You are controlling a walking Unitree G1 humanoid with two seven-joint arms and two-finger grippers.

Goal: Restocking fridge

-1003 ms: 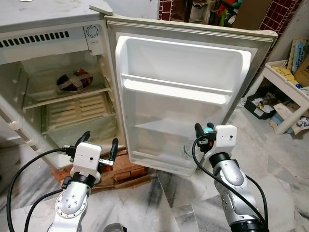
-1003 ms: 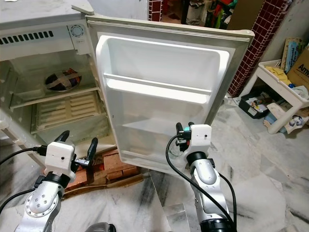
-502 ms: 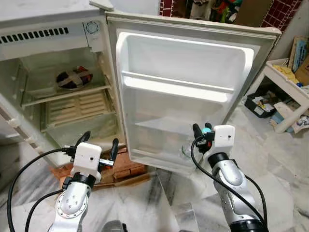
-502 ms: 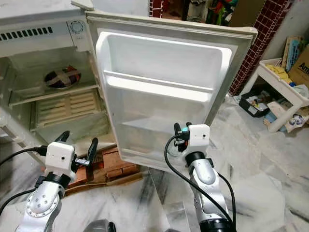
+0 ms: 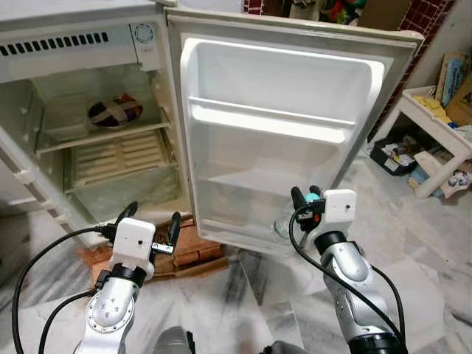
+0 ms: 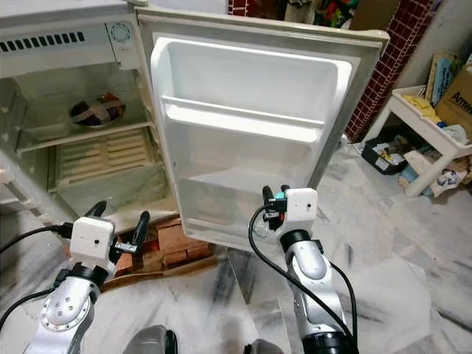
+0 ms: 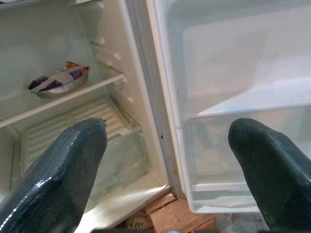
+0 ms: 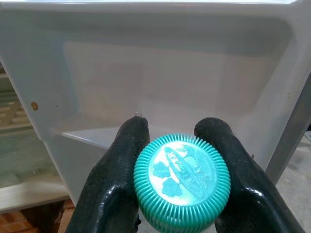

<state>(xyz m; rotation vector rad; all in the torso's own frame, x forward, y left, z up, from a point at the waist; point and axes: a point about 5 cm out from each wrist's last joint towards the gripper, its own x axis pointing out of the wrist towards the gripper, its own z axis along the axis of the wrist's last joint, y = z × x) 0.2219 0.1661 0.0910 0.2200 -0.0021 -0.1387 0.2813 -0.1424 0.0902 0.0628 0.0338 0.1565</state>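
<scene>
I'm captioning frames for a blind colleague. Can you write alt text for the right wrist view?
The right end effector grips a bottle by its ribbed teal cap, one black finger on each side. Just ahead stands the open fridge door, its white inner shelf at about cap level.

Closer to the door, bottle lower

Over the last second my head camera has moved: the fridge and its open door now sit a bit higher, and so does the white stand at the right. My right gripper, closed on the bottle with the teal cap, has come slightly left and nearer to the low door shelf. My left gripper has shifted only a little with the view.
</scene>
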